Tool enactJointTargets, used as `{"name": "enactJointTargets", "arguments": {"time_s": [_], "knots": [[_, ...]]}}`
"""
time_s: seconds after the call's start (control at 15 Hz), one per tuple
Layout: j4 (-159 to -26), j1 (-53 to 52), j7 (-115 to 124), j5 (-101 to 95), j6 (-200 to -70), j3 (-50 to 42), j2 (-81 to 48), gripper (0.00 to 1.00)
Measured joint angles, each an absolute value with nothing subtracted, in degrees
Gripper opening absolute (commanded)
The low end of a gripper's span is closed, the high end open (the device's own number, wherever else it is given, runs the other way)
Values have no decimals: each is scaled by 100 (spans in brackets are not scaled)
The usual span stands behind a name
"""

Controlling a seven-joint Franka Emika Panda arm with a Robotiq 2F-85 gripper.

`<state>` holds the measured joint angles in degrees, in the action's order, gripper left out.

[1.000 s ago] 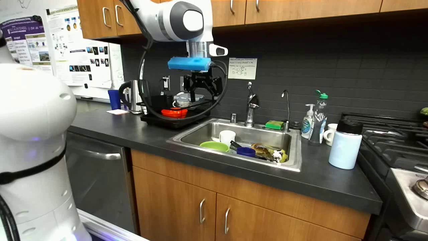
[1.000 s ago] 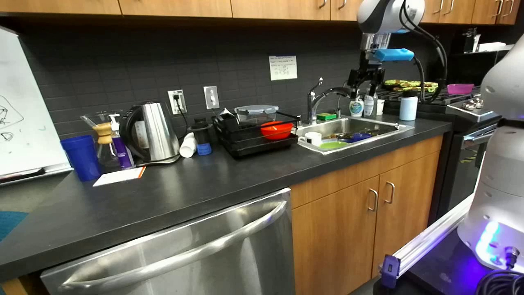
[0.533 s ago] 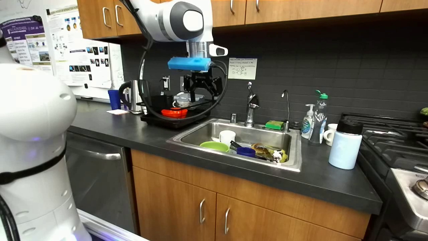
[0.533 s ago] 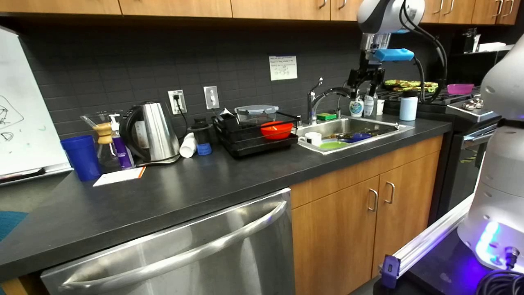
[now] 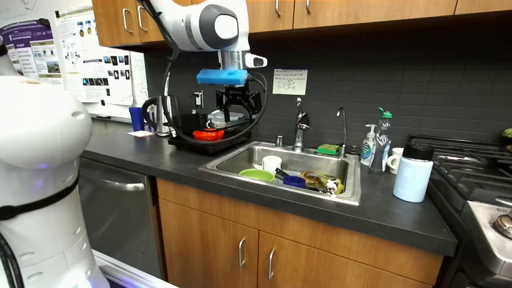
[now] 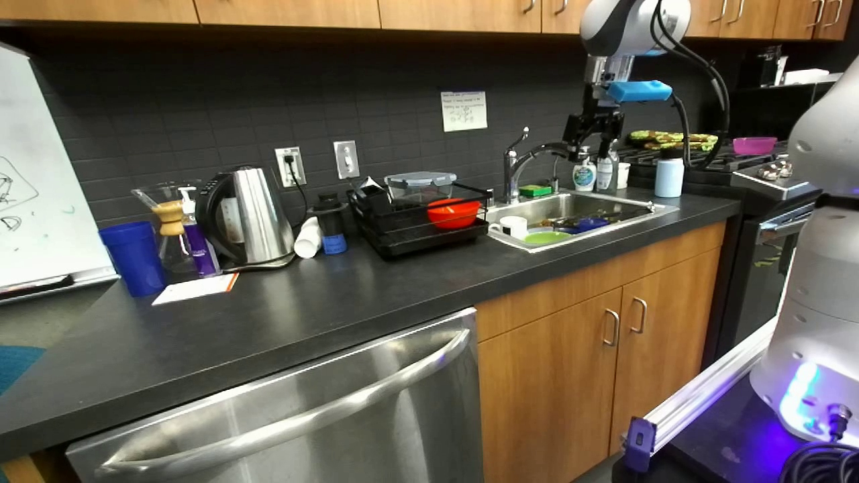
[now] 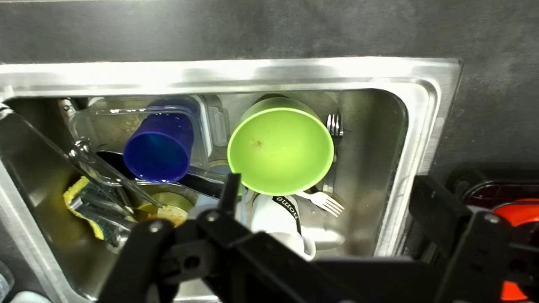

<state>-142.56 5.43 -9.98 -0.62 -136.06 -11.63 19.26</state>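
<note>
There's the green bowl (image 7: 281,149), close to the middle of the wrist view, mouth facing the camera, down in the steel sink (image 7: 320,75). Above it hangs the end effector (image 7: 328,194), well apart from everything in there! Seen from the wrist, the bowl shows just beyond the tip of the finger at left, and the white mug (image 7: 267,216), with letters on a dark band, sits lower in the frame, partly hidden by the black linkage. Whether mug and bowl touch, I can't tell. Between the fingertips, in that same frame, pokes a white fork (image 7: 326,203), with a metal fork (image 7: 335,125) higher up by the bowl's right edge.

And look at those fingers: spread wide, one left of centre, one far over to the right, only air between them, gripping nothing, touching nothing! Both exterior views agree: tips pointing down, high over the worktop (image 5: 388,208). In an exterior view the red bowl (image 5: 208,135) appears to its lower left, in the black dish rack (image 5: 200,148), with the faucet (image 5: 299,128) off to the right. Upper left of the wrist view, a blue cup (image 7: 159,145) overlaps a clear container (image 7: 203,126).
</note>
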Motion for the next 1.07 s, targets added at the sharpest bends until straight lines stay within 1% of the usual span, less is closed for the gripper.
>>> {"name": "enactJointTargets", "arguments": {"time_s": [0.53,1.07], "knots": [[-14533,97,-175,38,-14593,-266,2048,100],[-14592,-325,354,349,-15868,227,2057,100]]}}
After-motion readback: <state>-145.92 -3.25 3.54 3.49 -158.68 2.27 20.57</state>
